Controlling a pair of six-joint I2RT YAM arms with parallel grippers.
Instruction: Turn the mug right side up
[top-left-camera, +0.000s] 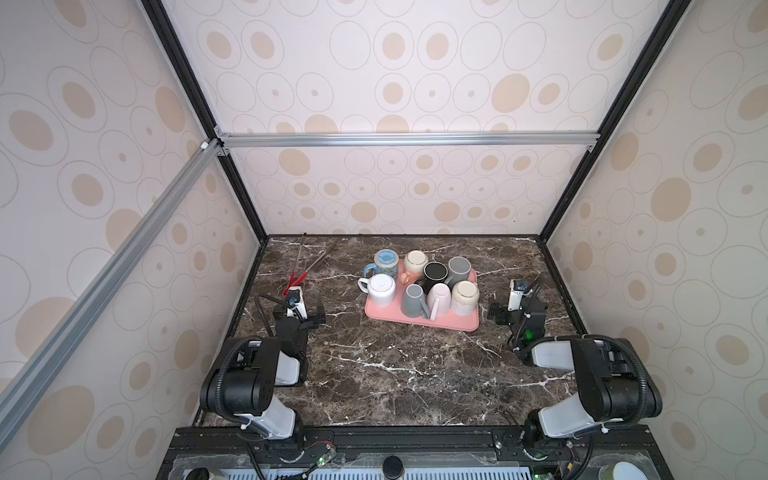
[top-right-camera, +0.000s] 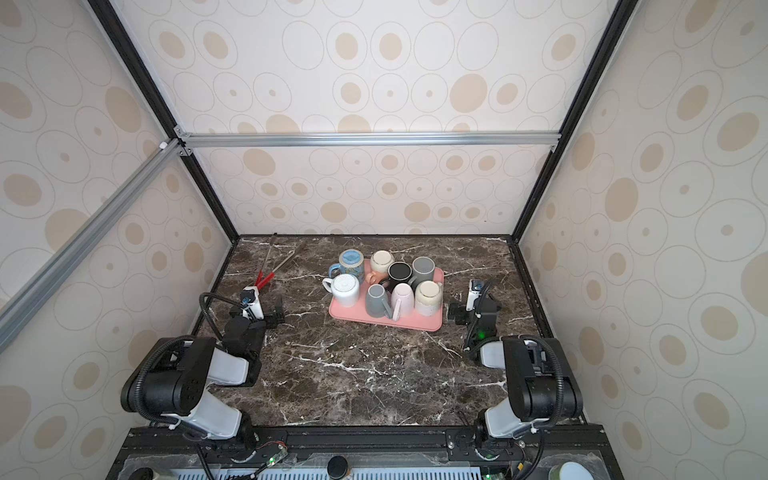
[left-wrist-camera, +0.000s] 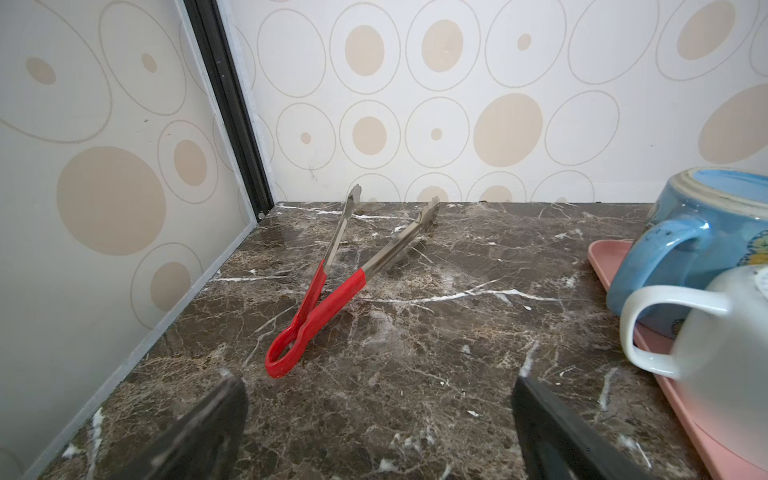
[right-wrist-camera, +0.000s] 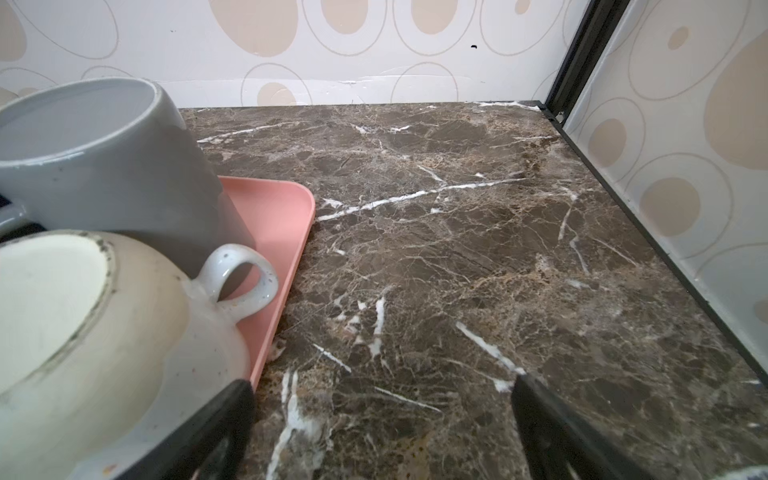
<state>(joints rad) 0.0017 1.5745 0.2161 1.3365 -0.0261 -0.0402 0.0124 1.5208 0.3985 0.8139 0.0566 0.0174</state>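
Both pincers are spread wide and hold nothing. The left pincer (left-wrist-camera: 376, 395) hangs low over the desk (top-left-camera: 395, 374), facing the tongs (left-wrist-camera: 324, 307), which lie well left of the tray (top-left-camera: 457, 321). The right pincer (right-wrist-camera: 382, 386) is low beside the tray's right edge, close to the speckled mug (right-wrist-camera: 124, 332). Eight mugs crowd the pink tray, none in any grip. The blue mug (top-left-camera: 385, 261) is at the far left corner and the white mug (top-left-camera: 380, 287) just in front of it, both bottom-up with handles pointing left. The back row continues with the cream mug (top-left-camera: 415, 262), the black mug (top-left-camera: 435, 272) and the far grey mug (top-left-camera: 459, 269), which is bottom-up. In front stand the near grey mug (top-left-camera: 413, 300), the pink mug (top-left-camera: 439, 297) and the speckled mug, also bottom-up. I cannot tell which way up the black mug is. The mugs stand packed, several touching.
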